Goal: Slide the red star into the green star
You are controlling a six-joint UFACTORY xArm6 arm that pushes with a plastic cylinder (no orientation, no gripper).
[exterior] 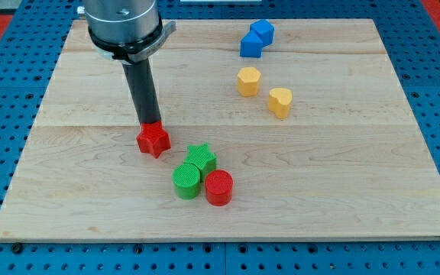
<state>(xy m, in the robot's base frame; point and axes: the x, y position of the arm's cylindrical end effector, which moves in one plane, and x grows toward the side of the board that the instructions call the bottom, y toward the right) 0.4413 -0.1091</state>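
The red star (153,140) lies on the wooden board, left of centre. The green star (201,158) lies a short way to its lower right, apart from it. My tip (149,122) stands right at the red star's upper-left edge, touching or nearly touching it. The rod rises toward the view's top from there.
A green cylinder (186,181) and a red cylinder (219,188) sit just below the green star, touching it. Two yellow blocks (248,80) (279,101) lie right of centre. Two blue blocks (256,38) sit near the top edge. The board (357,168) ends on all sides.
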